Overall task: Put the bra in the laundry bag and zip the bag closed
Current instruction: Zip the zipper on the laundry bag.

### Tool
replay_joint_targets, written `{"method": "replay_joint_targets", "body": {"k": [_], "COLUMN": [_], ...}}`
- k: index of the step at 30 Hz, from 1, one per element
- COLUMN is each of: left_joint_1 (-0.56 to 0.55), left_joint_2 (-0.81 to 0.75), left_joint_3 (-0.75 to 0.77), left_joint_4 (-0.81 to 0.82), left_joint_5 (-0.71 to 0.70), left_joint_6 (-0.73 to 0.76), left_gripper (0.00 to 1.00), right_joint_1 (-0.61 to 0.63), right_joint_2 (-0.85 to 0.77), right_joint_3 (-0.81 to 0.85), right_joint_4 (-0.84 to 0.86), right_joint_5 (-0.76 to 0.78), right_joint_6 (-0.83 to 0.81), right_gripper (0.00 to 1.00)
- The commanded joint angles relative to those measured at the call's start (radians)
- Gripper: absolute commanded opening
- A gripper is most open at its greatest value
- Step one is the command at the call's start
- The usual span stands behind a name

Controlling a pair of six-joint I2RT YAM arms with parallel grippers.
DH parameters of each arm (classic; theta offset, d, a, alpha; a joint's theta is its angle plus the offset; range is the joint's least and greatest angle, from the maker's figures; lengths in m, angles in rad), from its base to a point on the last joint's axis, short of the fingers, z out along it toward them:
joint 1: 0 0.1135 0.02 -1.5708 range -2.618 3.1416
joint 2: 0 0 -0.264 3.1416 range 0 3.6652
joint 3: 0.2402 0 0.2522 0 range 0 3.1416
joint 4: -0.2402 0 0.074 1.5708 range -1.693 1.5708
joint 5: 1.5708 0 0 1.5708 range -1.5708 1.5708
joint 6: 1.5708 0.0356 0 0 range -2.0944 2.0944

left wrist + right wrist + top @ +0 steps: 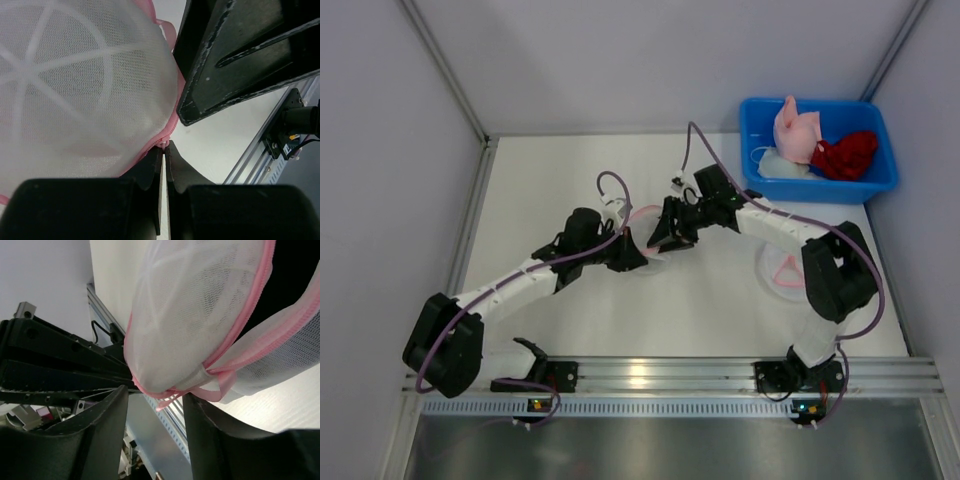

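From above, the domed white mesh laundry bag [642, 224] with pink zip trim sits mid-way across the smooth white table [720, 305], well apart from the side walls and from the blue plastic bin [820, 188] in the far right corner.

At the left wrist, the left gripper [165, 150] is clenched on the bag's pink zip edge.

At the right wrist, the right gripper [155, 396] has its jaws parted, straddling the bag's pink-looped corner. I cannot tell whether the bra is inside the mesh.

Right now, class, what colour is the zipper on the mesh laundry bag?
Pink; the zipper shows best in the right wrist view.
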Motion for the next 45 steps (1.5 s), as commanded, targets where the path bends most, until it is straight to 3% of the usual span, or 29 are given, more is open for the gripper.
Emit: {"method": "replay_joint_targets", "body": {"k": [1, 3, 4, 6, 16, 27, 32, 37, 38, 39, 40, 42, 45], "left_joint_1": [-0.006, -0.006, -0.006, -0.006, 0.014, 0.069, 0.068, 0.066, 0.066, 0.066, 0.068, 0.068, 0.065], "left_joint_2": [-0.025, -0.034, -0.036, -0.045, -0.158, -0.183, -0.168, -0.112, -0.093, -0.083, -0.074, -0.043, -0.01], "left_joint_3": [0.038, 0.03, 0.024, 0.01, -0.056, -0.076, -0.055, -0.036, -0.033, -0.031, -0.028, -0.016, -0.002], "left_joint_4": [0.042, 0.042, 0.042, 0.032, -0.158, -0.218, -0.206, -0.133, -0.117, -0.102, -0.068, -0.042, 0.019], "left_joint_5": [0.01, 0.01, 0.013, 0.011, -0.015, 0.01, 0.048, 0.057, 0.06, 0.06, 0.057, 0.05, 0.039], "left_joint_6": [0.006, 0.007, 0.009, 0.016, 0.09, 0.18, 0.203, 0.155, 0.141, 0.124, 0.086, 0.052, -0.025], "left_gripper": [0.0, 0.0, 0.0, 0.0, 0.0, 0.0, 0.0, 0.0, 0.0, 0.0, 0.0, 0.0, 0.0], "right_joint_1": [0.018, 0.015, 0.015, 0.012, -0.043, -0.089, -0.089, -0.091, -0.095, -0.1, -0.109, -0.121, -0.16], "right_joint_2": [0.036, 0.054, 0.06, 0.076, 0.091, 0.174, 0.22, 0.252, 0.249, 0.245, 0.237, 0.199, 0.128], "right_joint_3": [0.047, 0.062, 0.068, 0.093, 0.142, 0.298, 0.376, 0.444, 0.45, 0.45, 0.444, 0.426, 0.378], "right_joint_4": [0.045, 0.036, 0.03, 0.013, -0.03, -0.142, -0.124, -0.122, -0.124, -0.127, -0.128, -0.139, -0.159], "right_joint_5": [0.021, 0.024, 0.021, 0.018, 0.012, 0.019, 0.059, 0.062, 0.062, 0.061, 0.061, 0.058, 0.053], "right_joint_6": [0.002, -0.002, -0.011, -0.027, -0.122, -0.324, -0.314, -0.304, -0.301, -0.297, -0.295, -0.292, -0.28], "right_gripper": [0.38, 0.28, 0.15, 0.0, 0.0, 0.0, 0.0, 0.26, 0.35, 0.55, 0.63, 0.73, 0.74]}}
